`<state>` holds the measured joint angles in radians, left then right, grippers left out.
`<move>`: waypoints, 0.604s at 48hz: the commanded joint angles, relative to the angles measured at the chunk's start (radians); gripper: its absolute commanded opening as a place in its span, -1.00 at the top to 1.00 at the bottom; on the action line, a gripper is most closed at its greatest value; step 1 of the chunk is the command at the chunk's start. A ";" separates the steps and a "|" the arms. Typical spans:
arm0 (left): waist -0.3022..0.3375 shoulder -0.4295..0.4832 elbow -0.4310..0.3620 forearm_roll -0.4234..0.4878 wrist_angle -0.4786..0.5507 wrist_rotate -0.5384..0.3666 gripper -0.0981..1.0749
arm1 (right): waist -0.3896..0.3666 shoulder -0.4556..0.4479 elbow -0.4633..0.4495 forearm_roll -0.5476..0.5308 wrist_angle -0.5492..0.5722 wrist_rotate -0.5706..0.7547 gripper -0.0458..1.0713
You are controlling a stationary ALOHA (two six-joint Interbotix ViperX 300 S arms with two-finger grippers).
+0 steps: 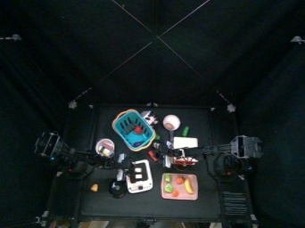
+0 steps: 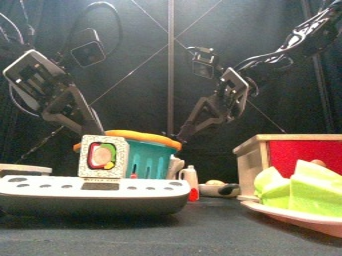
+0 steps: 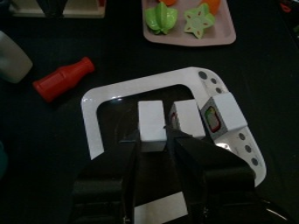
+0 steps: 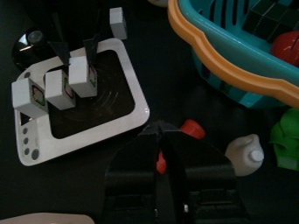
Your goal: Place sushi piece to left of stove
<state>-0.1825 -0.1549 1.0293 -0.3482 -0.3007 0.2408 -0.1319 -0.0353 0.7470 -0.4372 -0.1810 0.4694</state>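
The white stove [image 3: 140,87] with black burner patches lies in front of the blue basket; it also shows in the front view [image 2: 94,192] and the top view [image 1: 138,175]. The sushi piece [image 3: 215,118], a white cube with a green and red face, stands on the stove's dotted control strip [image 2: 103,157]. My left gripper [image 3: 169,122] hangs over the stove top, jaws close together, empty, with the sushi just beside one jaw. In the right wrist view the sushi [image 4: 28,94] stands next to those jaws. My right gripper [image 4: 167,133] is shut above a red bottle.
A blue basket [image 2: 154,155] with toy foods stands behind the stove. A pink tray [image 3: 158,35] with green foods lies right of the stove. A red bottle [image 3: 65,77] and a white bottle [image 4: 260,150] lie near the stove. A red and wooden box [image 2: 294,155] stands at the right.
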 commanded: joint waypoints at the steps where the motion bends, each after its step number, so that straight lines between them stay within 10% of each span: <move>1: 0.002 -0.023 -0.006 0.005 -0.005 0.003 -0.31 | 0.002 -0.015 -0.021 0.000 -0.003 0.000 0.11; 29: -0.041 -0.287 0.216 -0.021 0.063 -0.003 -0.31 | 0.000 -0.006 -0.026 0.000 0.005 0.000 0.11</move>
<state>-0.2209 -0.4234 1.2410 -0.3482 -0.2500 0.2393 -0.1319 -0.0245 0.7455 -0.4372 -0.1733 0.4694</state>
